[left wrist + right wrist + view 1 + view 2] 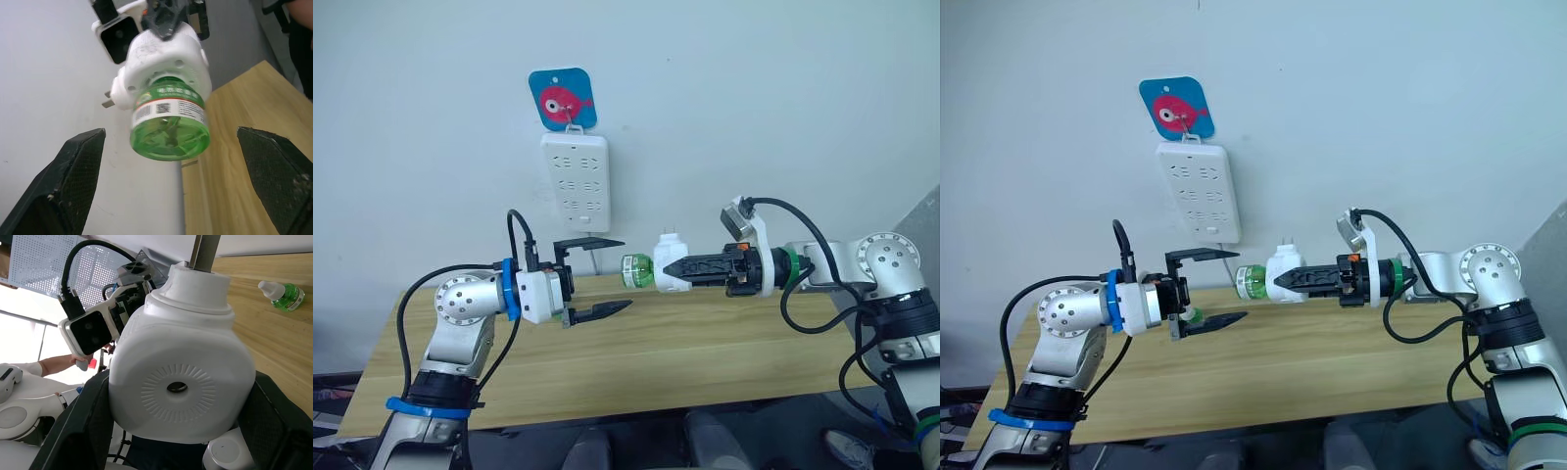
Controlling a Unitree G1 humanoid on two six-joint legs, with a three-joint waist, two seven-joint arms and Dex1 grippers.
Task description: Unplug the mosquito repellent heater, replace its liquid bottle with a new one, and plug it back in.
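Wooden table is seen nearest, running across the lower part of the head views; above it, two robot arms are held out toward each other. On the robot's left, the left gripper is spread wide, nothing held between its two black fingers, one above the other. On the robot's right, the right gripper is pinched on the mosquito repellent heater, a small white rounded unit carried in the air over the table, clear of the wall; its two metal prongs are pointed upward. A green liquid bottle is seen fitted into the heater, its base turned toward the open left gripper and lying just beside that gripper's fingertips, not touching them. In the right wrist view, a round vent hole is shown on the heater's face, and a second green bottle with a white cap is seen standing on the table. Farther back, a white power strip is hung upright on the pale wall; above it, a blue tag with a pink fish is fixed.
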